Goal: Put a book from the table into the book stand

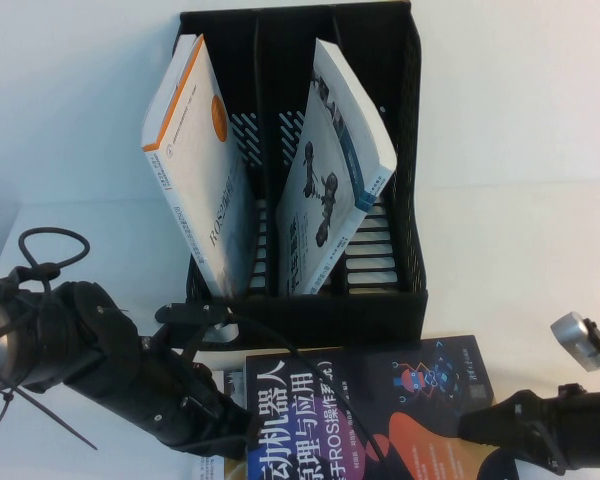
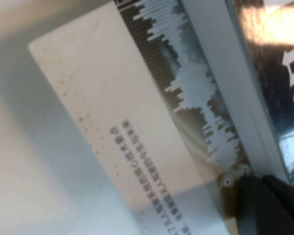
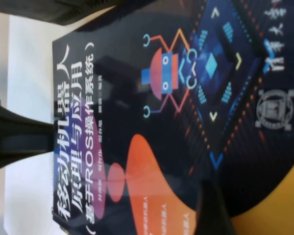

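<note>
While the dark navy paperback book with its large white Chinese title and orange swirls (image 1: 365, 410) lies flat on another book on the plain white desk (image 1: 510, 250), just in front of the black slotted plastic three-compartment book stand (image 1: 305, 300), both arms sit low at its sides. One white book with an orange edge (image 1: 195, 150) leans in the stand's left compartment, and a white book with grey photos (image 1: 335, 170) leans toward the right. At the book's left edge is the left gripper (image 1: 220, 425); its jaws are closed. By the book's right edge is the right gripper (image 1: 480, 425); whether its jaws are parted cannot be told.
</note>
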Robot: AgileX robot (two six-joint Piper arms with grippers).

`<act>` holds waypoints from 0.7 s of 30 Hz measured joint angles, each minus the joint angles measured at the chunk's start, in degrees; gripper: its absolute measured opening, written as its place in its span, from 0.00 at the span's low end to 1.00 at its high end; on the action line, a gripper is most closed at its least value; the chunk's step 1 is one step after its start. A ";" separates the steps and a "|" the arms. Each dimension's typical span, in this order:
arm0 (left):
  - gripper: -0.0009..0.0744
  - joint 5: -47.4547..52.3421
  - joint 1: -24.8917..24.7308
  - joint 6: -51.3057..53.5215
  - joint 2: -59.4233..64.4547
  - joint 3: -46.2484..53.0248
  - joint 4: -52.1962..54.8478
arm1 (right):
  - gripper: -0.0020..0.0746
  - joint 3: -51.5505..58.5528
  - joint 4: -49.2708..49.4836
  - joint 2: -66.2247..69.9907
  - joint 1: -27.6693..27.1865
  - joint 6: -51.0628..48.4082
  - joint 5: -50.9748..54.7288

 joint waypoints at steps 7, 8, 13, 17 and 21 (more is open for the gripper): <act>0.01 0.00 0.08 0.27 0.00 0.00 0.12 | 0.42 0.10 0.00 0.54 -0.11 -1.79 1.03; 0.01 0.00 0.12 0.37 0.00 0.00 0.12 | 0.40 0.10 0.00 0.56 -0.10 -2.07 1.85; 0.01 -0.09 0.22 0.70 0.00 0.00 0.74 | 0.37 0.10 0.00 0.66 -0.42 -3.54 4.66; 0.01 -0.24 0.35 1.49 0.00 0.00 0.88 | 0.36 0.10 0.00 0.66 -0.45 -4.29 5.53; 0.01 -0.47 0.35 1.69 0.00 0.00 1.07 | 0.36 0.10 0.00 0.66 -0.45 -4.61 5.90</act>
